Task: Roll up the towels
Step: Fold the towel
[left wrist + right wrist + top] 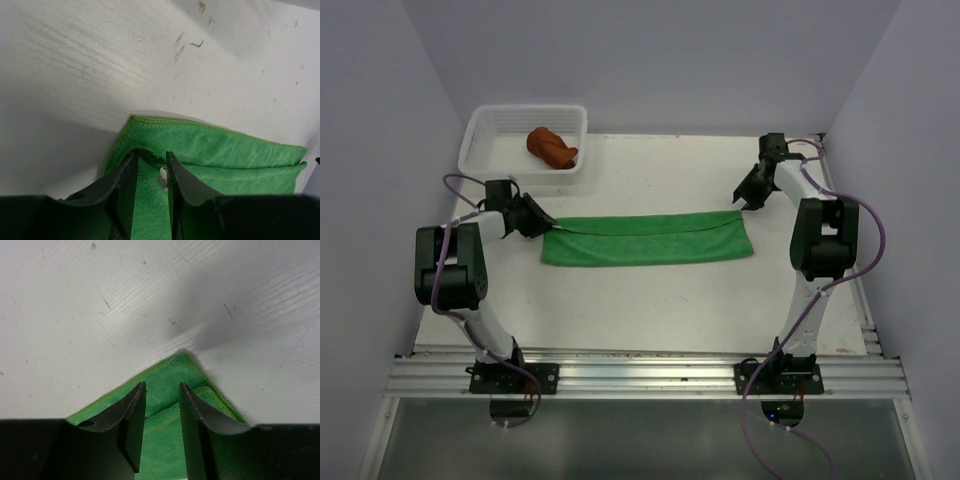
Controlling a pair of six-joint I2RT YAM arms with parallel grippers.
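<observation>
Bolted to an aluminium rail [640, 375] at the near edge of the table [670, 310], the two arms reach outward to opposite ends of the green towel [650, 240]. This towel lies flat at mid-table as a long narrow strip running left to right, folded lengthwise, with one layer's hem showing along the upper face. The left gripper [542, 222] sits low at the strip's left end. In its wrist view the fingers stand close together with a thin gap, and a hump of cloth rises toward that gap; whether the cloth is pinched or merely touched cannot be told. The right gripper [748, 197] is at the far right corner of the strip. Its wrist view shows the fingers parted above the cloth, the corner lying flat on the table just beyond the tips, with nothing clamped between them. The rust-brown towel [552, 148] rests as a compact bundle inside the white mesh basket [480, 150] at the far left corner, well apart from both grippers; it appears to be finished. Assessment: roughly half of the task is complete. The green towel is prepared by folding but shows no roll at either end. What is left is to roll the strip along its length from one end.
</observation>
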